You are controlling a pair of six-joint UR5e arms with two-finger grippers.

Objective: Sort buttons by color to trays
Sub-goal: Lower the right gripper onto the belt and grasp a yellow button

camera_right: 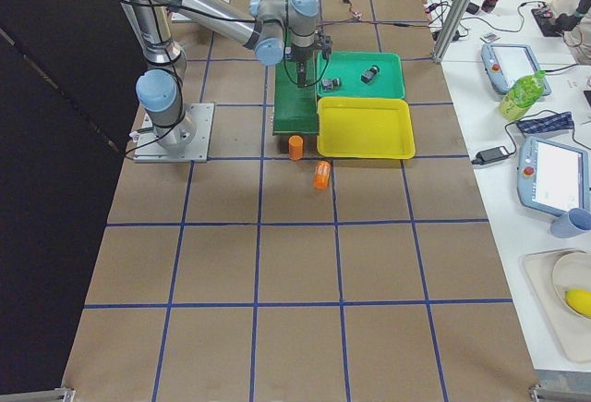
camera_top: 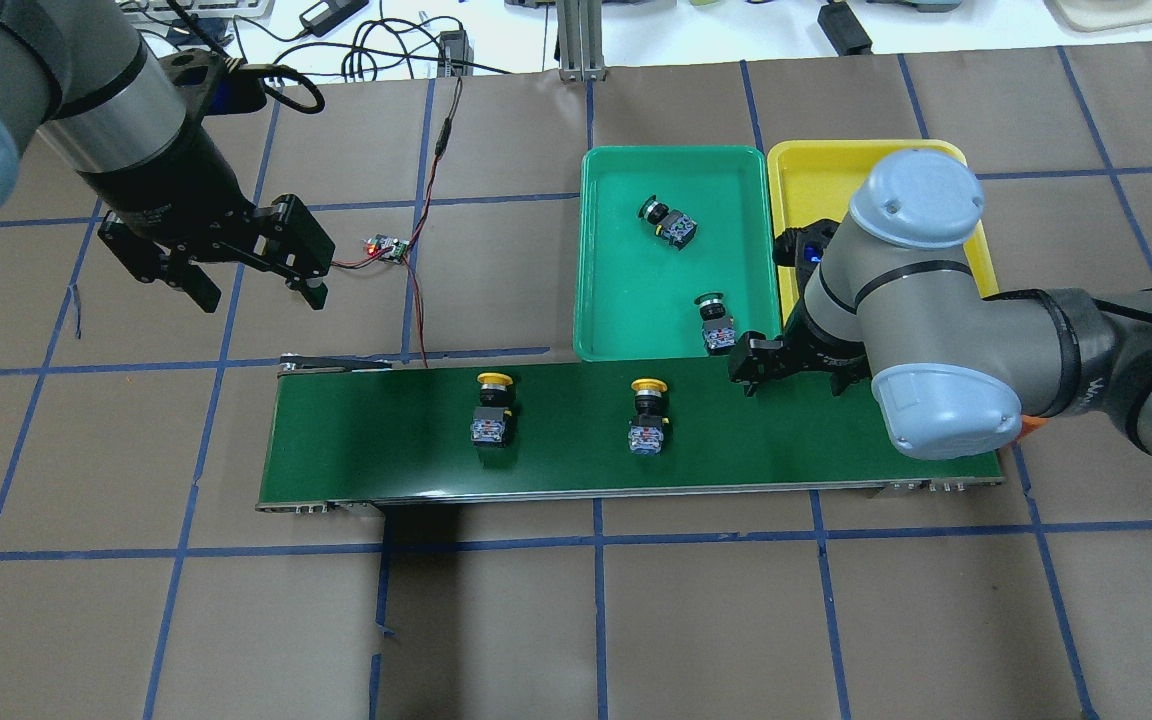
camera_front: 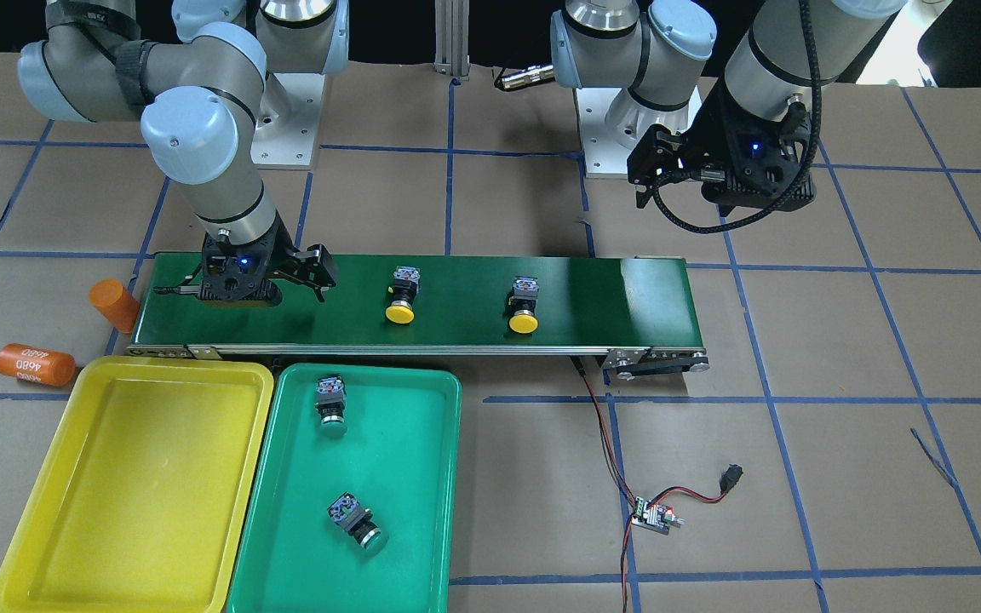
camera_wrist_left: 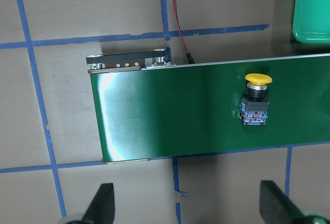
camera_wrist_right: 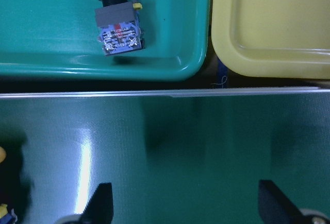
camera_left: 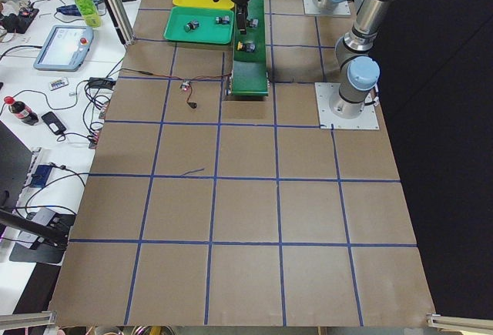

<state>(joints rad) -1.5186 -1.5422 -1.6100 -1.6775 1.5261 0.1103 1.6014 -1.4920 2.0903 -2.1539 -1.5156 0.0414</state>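
Two yellow buttons (camera_front: 401,298) (camera_front: 524,308) lie on the green conveyor belt (camera_front: 610,298); in the overhead view they are at the belt's middle (camera_top: 494,405) (camera_top: 648,415). Two green buttons (camera_front: 331,404) (camera_front: 354,519) lie in the teal tray (camera_front: 410,477). The yellow tray (camera_front: 133,477) holds nothing. My right gripper (camera_top: 791,372) is open and empty, low over the belt end beside the trays. My left gripper (camera_top: 256,288) is open and empty, high above the table beyond the belt's other end. The left wrist view shows one yellow button (camera_wrist_left: 256,100).
Two orange cylinders (camera_front: 116,305) (camera_front: 35,363) lie off the belt end next to the yellow tray. A small controller board (camera_front: 654,515) with red and black wires lies on the table. The right wrist view shows a green button (camera_wrist_right: 119,28) near the teal tray's rim (camera_wrist_right: 196,64).
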